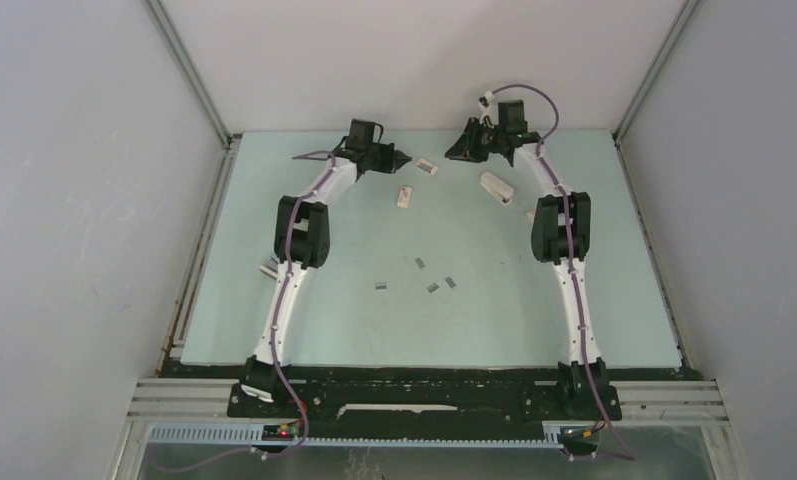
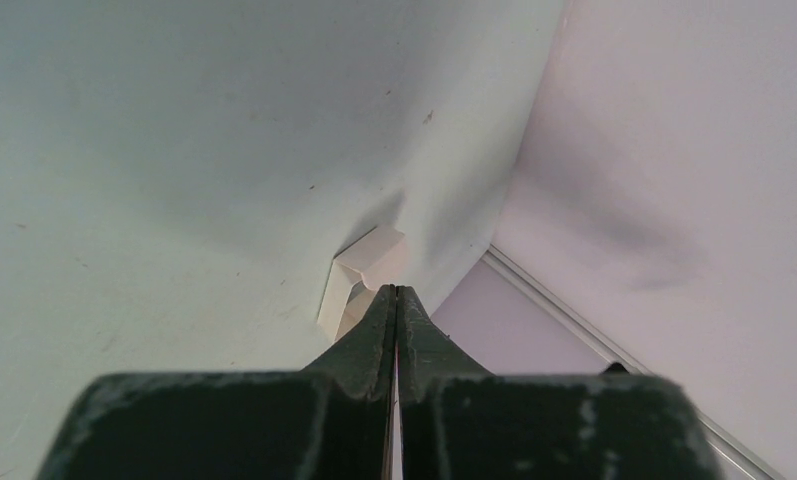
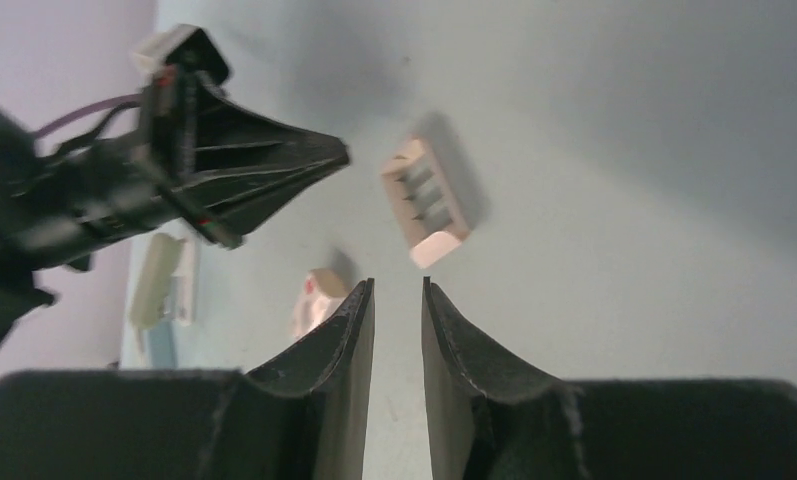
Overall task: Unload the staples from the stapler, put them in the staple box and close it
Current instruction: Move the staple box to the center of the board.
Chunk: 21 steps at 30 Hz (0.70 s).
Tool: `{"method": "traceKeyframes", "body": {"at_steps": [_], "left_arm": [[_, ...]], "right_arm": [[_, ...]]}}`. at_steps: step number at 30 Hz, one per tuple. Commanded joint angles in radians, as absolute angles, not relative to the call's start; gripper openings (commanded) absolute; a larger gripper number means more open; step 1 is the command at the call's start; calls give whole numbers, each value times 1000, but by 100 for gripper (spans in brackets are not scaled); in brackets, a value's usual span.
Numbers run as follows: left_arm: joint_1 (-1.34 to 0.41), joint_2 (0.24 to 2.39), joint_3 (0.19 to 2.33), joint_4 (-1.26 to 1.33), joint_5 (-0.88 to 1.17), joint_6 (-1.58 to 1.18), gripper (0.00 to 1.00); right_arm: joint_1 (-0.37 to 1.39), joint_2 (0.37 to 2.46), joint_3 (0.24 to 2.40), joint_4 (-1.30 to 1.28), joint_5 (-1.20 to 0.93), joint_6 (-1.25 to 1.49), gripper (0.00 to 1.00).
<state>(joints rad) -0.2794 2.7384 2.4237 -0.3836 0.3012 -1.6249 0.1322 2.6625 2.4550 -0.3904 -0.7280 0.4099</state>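
Where everything rests: desk (image 1: 494, 320), a pale green top with grey panels on three sides.
Left arm (image 1: 299, 235): white and black, reaching from its base at the near edge to the far side of the desk, with its wrist pointing toward the middle.
Right arm (image 1: 562, 228): white and black, also reaching to the far side, its wrist facing the left one.
Left end effector (image 2: 394, 292): fingers pressed together along their whole length with nothing between them; the tip is low over the desk near the far edge.
Right end effector (image 3: 397, 285): fingers a narrow gap apart and holding nothing; bare desk shows through the gap.
White stapler (image 1: 496, 187): lies on the desk just beside the right arm's forearm, apart from both end effectors.
Ribbed white piece (image 3: 424, 200): flat on the desk between the two tips, just past the left one's point, touched by neither.
Small white box (image 1: 405, 196): on the desk near the left tip, toward the near edge; the right wrist view shows a reddish mark on it, partly hidden by a finger.
Staples (image 1: 433, 288): four tiny grey strips lying loose in the middle of the desk between the two arms, three in a loose row and one a little farther back, well apart from the stapler and both end effectors.
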Motion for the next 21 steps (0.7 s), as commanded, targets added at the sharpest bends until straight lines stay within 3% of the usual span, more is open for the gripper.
{"method": "traceKeyframes", "body": {"at_steps": [1, 7, 11, 21], "left_arm": [[-282, 2725, 2490, -365, 326, -1632, 3], [-266, 2679, 2468, -342, 334, -1596, 7], [-252, 2632, 2439, -331, 342, -1545, 10], [-197, 2424, 2249, -293, 404, -1305, 18]], "right_arm": [[152, 2696, 2539, -454, -612, 266, 32], [173, 2709, 2580, -468, -514, 205, 27], [211, 2707, 2609, -477, -429, 135, 1], [294, 2690, 2601, -463, -210, -216, 0]]}}
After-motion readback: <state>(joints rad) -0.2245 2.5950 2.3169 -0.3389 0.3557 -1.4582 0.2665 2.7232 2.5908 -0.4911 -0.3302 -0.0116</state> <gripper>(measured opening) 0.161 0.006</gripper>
